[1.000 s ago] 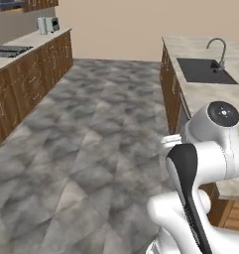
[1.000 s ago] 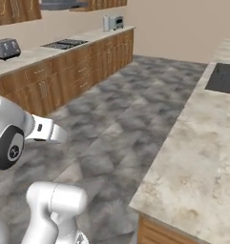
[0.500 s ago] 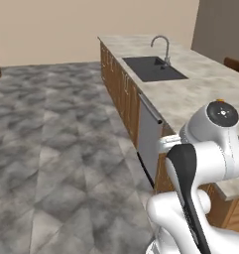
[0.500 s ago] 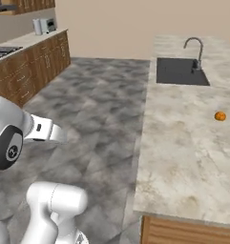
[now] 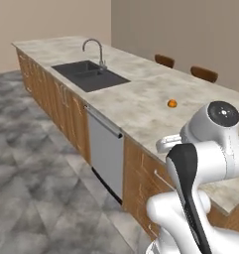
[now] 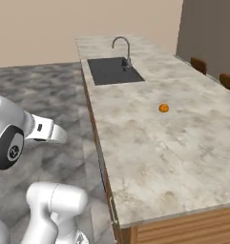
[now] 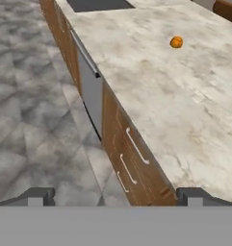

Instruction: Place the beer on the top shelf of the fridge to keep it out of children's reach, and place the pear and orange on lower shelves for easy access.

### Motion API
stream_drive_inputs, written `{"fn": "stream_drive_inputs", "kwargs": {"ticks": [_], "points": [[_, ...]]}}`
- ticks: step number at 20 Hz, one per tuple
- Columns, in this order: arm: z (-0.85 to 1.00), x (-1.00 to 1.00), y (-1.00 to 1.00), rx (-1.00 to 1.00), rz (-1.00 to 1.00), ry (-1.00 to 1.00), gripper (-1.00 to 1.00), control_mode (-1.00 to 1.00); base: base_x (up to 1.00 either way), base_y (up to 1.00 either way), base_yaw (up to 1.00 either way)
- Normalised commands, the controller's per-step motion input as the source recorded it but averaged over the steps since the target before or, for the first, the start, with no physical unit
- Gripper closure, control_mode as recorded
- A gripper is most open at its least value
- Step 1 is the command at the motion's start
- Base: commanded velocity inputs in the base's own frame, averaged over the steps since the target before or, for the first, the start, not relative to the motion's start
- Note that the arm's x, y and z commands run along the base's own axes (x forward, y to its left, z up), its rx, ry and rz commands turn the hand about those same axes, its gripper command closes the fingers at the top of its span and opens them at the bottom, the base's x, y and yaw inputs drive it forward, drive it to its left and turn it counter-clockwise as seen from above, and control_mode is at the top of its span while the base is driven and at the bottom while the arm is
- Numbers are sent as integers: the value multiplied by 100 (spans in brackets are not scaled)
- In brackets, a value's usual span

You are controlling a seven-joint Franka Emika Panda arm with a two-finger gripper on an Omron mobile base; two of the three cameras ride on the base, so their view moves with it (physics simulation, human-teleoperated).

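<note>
The orange (image 5: pixel 172 103) (image 6: pixel 163 108) lies alone on the long marble island counter (image 5: pixel 141 94) (image 6: pixel 150 147), past the middle towards its far side. In the hand view the orange (image 7: pixel 176 42) sits far up at the right, well away from my gripper (image 7: pixel 116 196). The gripper hangs over the floor beside the counter's front edge (image 7: pixel 136 120). Its two dark fingertips (image 7: pixel 40 194) stand wide apart with nothing between them, so it is open. The beer, the pear and the fridge are out of view.
A dark sink (image 5: pixel 89 75) (image 6: pixel 114 70) with a faucet (image 5: pixel 93 49) is set into the counter's far end. Below the counter are a grey dishwasher front (image 5: pixel 106 149) (image 7: pixel 91 91) and wooden drawers (image 7: pixel 132 153). Brown chair backs (image 5: pixel 164 60) (image 6: pixel 198 64) stand behind it. Grey stone floor (image 5: pixel 31 188) spreads to the left.
The whole picture has swung: the base has turned from the kitchen aisle towards the island counter, and the counter now looks nearer. The gripper stays open.
</note>
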Motion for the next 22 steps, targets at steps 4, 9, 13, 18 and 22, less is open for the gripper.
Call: {"fn": "stream_drive_inputs", "kwargs": {"ticks": [4,9,13,18,22], "points": [[0,0,0,0,0,0,-100,100,36,53,-58],[0,0,0,0,0,0,-100,100,16,70,-55],[0,0,0,0,0,0,-100,100,10,80,-52],[0,0,0,0,0,0,-100,100,11,90,-49],[0,0,0,0,0,0,-100,100,23,88,-44]]}}
